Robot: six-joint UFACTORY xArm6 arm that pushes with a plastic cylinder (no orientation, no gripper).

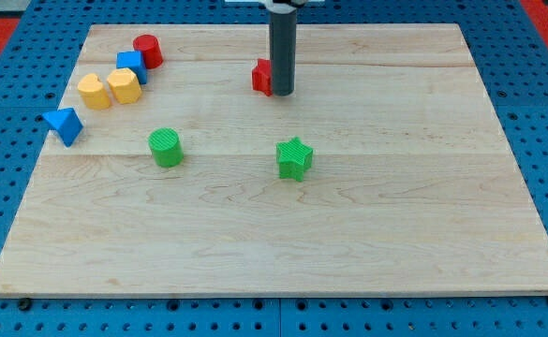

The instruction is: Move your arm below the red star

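Note:
The red star [261, 76] lies near the view's top centre on the wooden board [395, 215]. The dark rod stands right in front of it and hides its right part. My tip [282, 94] rests on the board at the star's lower right side, touching or nearly touching it.
A green star [294, 158] and a green cylinder [166, 147] lie in the middle. At the view's upper left are a red cylinder [148, 50], a blue cube [130, 65], two yellow blocks [124, 85] [94, 92] and a blue triangular block [65, 124].

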